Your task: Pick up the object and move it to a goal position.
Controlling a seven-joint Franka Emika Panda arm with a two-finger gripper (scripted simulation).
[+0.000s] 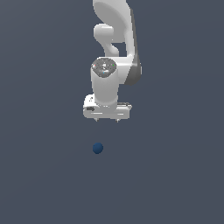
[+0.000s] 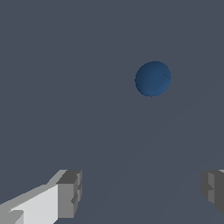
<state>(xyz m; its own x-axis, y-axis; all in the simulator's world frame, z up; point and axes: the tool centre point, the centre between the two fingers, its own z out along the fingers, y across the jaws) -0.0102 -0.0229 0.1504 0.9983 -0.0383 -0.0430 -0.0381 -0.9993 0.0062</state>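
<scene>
Stretching across both views is one flat, unbroken slate-grey tabletop (image 1: 43, 175), matte and without seams, edges or walls showing; no room beyond it can be made out. On this surface sits the small dark blue ball (image 1: 98, 148), smooth and plain. Being round, it has no long axis and points no particular way.

The white Franka arm (image 1: 116, 39) comes down from the upper middle of the exterior view, its wrist turned so that the tool (image 1: 106, 120) faces downward. The tool hangs above the ball and apart from it, the ball lying lower in the exterior view and slightly toward that view's left of the tool's middle.

In the wrist view the ball (image 2: 152, 78) appears ahead of the two grey fingertips (image 2: 70, 194), not between them. The jaws stand wide apart with nothing held, and the ball is much narrower than the gap.
</scene>
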